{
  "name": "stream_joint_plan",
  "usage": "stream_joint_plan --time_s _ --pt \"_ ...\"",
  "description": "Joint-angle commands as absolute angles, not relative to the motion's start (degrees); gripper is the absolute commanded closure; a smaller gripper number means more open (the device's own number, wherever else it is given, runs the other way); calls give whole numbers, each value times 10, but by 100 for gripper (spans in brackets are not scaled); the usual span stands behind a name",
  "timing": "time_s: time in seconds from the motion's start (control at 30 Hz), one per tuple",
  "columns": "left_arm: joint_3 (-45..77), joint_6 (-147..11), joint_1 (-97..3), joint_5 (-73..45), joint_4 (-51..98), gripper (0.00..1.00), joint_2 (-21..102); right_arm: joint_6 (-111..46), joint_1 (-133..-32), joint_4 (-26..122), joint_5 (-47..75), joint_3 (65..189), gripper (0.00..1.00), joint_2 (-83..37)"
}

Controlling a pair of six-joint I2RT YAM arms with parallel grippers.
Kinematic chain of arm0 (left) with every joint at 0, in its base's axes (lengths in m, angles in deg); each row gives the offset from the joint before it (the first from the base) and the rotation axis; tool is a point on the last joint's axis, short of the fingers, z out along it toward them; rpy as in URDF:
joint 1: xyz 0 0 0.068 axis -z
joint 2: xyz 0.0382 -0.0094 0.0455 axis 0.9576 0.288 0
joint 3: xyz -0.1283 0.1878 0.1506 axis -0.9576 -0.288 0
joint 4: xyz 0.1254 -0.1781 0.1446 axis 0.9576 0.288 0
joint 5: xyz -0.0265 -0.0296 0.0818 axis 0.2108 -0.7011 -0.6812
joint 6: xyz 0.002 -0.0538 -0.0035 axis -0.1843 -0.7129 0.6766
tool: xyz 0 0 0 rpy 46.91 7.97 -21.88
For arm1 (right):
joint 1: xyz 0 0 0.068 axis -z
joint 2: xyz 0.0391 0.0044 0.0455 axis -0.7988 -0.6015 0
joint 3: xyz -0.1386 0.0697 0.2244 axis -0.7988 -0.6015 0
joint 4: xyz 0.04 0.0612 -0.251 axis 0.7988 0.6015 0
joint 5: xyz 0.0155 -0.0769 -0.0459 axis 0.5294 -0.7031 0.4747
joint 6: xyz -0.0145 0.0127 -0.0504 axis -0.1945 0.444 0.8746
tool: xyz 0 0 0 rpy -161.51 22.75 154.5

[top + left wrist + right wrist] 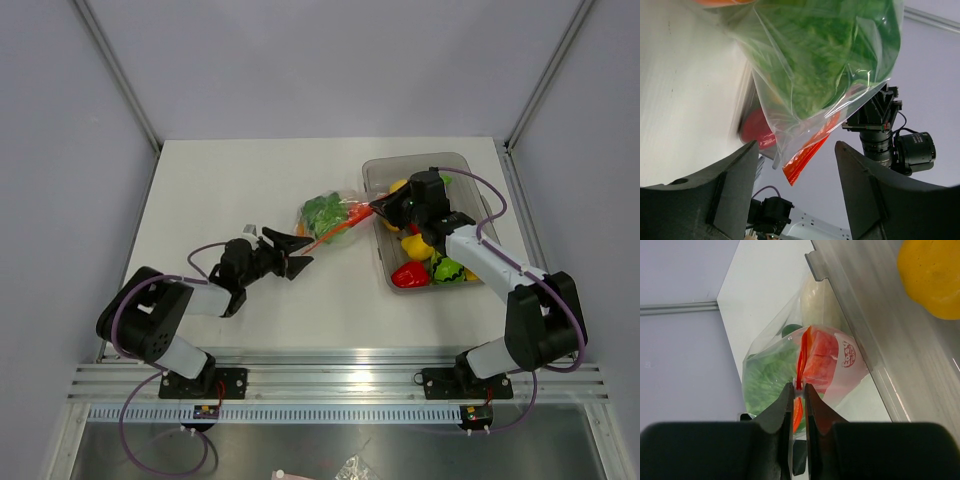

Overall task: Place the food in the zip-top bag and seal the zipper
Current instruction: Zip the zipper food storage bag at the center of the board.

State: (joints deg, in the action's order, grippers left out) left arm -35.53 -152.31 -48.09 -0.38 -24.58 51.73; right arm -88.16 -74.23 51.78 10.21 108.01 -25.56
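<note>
The zip-top bag [330,218] lies mid-table, holding green leafy food [320,211] and an orange piece [352,214]. Its zipper [340,228] runs as a red-orange strip from lower left to upper right. My right gripper [381,207] is shut on the zipper's far end by the tub; in the right wrist view the tips [798,386] pinch a small white piece on the strip [801,357]. My left gripper [300,252] is open, and the strip's near end [803,159] hangs untouched between its fingers [735,185].
A grey translucent tub [372,172] stands at the right with yellow [415,247], red [408,275] and green-yellow [448,268] toy foods in it. Its wall [875,330] runs close beside the bag. Frame posts stand at the table's back corners.
</note>
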Motion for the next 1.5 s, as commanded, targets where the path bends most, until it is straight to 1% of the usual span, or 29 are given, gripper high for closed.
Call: stream_joint_plan --time_s 0.0,0.13,0.17,0.23,0.3,0.33,0.37,0.43,0.47,0.57,0.8,1.27,1.47 --pt "-365 -1554 -485 -61 -340 37 509 -884 -742 492 107 1080 100 -230" --pt "-350 -1564 -487 -62 -338 41 522 -886 -742 490 111 1080 100 -232" --pt "-343 -1566 -487 -61 -337 45 525 -886 -742 490 111 1080 100 -233" --pt "-337 -1565 -487 -63 -330 49 532 -887 -742 489 112 1078 100 -231" --pt "-331 -1563 -487 -60 -324 55 535 -886 -742 488 111 1078 100 -230" --pt "-330 -1563 -487 -57 -324 59 538 -887 -743 488 112 1078 100 -230" --pt "-330 -1564 -487 -57 -325 67 537 -887 -743 489 112 1079 100 -230" --pt "-333 -1566 -487 -57 -327 76 536 -885 -742 489 112 1080 100 -231" --pt "-335 -1567 -487 -57 -328 86 534 -886 -742 488 113 1081 100 -232" --pt "-336 -1569 -493 -51 -330 100 532 -884 -742 487 114 1081 100 -234" --pt "-352 -1567 -531 -30 -342 100 523 -867 -742 495 114 1088 100 -237" --pt "-353 -1505 -635 10 -201 100 413 -849 -741 513 108 1112 100 -255" --pt "-356 -1492 -678 33 -175 100 389 -847 -741 521 96 1117 100 -248"
